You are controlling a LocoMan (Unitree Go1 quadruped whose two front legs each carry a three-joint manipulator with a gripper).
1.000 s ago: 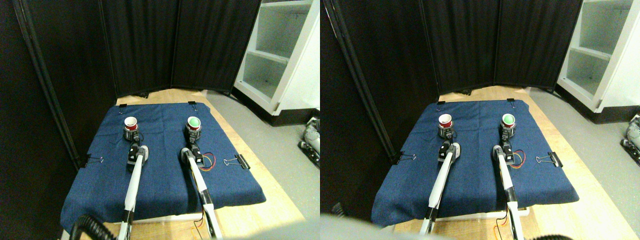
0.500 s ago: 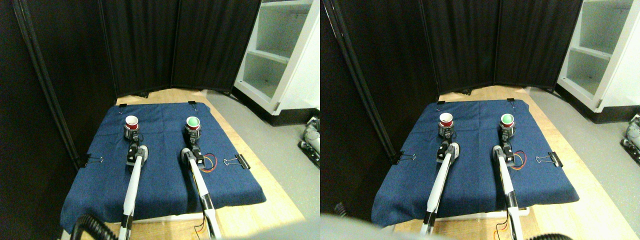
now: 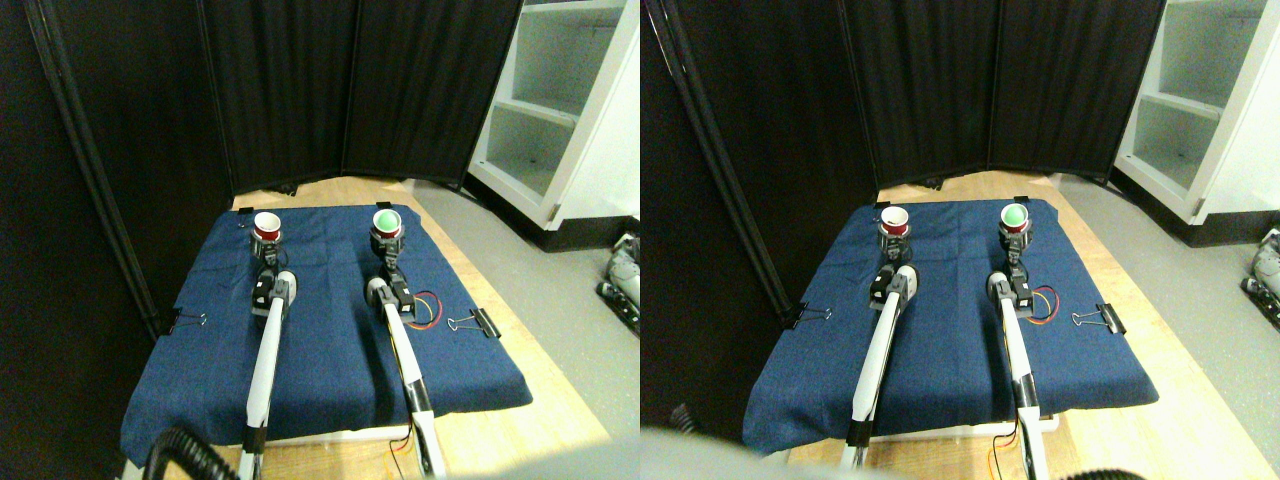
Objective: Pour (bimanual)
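— Left arm?
— My left manipulator (image 3: 266, 350) runs up from the bottom edge as a straight pale limb, leaning slightly right. Its dark left gripper (image 3: 266, 245) sits at the far end, pointing away from me. Jaw gap too small to read.

— Right arm?
— My right manipulator (image 3: 402, 350) rises beside it, well apart, leaning slightly left. The right gripper (image 3: 387, 243) is level with the left one. Jaws unreadable as well.

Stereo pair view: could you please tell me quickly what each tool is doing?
Left tool: holding the red cup.
Right tool: holding the cup with the green ball.
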